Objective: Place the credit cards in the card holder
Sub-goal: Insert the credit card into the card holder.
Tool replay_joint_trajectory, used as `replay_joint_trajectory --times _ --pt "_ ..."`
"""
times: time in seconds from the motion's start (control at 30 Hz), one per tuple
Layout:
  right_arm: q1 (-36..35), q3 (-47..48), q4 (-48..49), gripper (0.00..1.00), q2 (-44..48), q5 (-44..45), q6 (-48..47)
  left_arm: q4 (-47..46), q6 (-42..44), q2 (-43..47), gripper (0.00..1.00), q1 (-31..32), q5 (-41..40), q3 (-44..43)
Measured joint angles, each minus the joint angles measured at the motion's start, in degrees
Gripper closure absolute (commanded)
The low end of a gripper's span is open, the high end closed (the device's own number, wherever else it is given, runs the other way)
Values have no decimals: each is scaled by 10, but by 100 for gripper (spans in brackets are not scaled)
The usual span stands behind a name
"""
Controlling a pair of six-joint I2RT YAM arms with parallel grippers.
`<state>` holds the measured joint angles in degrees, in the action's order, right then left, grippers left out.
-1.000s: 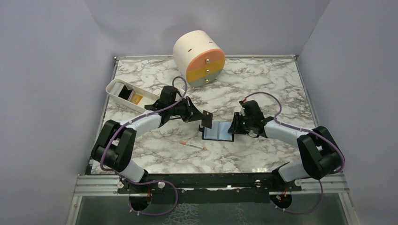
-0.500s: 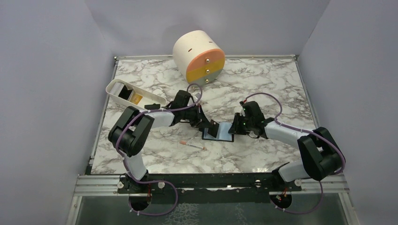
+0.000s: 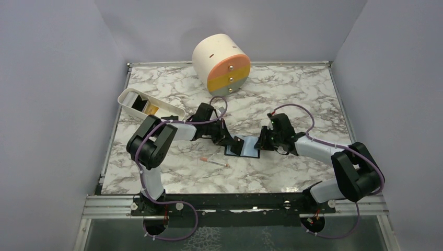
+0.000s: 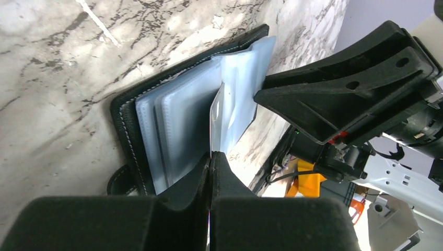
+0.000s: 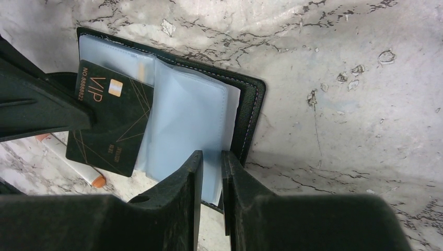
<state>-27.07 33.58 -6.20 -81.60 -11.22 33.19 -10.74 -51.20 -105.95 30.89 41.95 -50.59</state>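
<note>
Left gripper [image 4: 210,157] clamped on black card [image 5: 111,117]. Right gripper [image 5: 210,157] rests part open at the edge of card holder [image 5: 254,102]; card just beside it.

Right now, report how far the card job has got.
Done: card holder lies open; visible sleeves look empty. In hand: left claw holds a black card at the sleeves while right claw rests part open at the holder's edge. Left: seat that card, then the orange card in the white tray.

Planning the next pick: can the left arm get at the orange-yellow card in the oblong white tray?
Probably not yet: the left pincer is shut on a black VIP card at the black card holder. Nothing else blocks the oblong white tray.
</note>
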Motion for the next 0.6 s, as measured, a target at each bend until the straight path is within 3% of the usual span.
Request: replay_joint_trajectory --times 0.6 --pt "1 -12 18 78 6 -2 11 -46 7 -12 100 15 -9 0"
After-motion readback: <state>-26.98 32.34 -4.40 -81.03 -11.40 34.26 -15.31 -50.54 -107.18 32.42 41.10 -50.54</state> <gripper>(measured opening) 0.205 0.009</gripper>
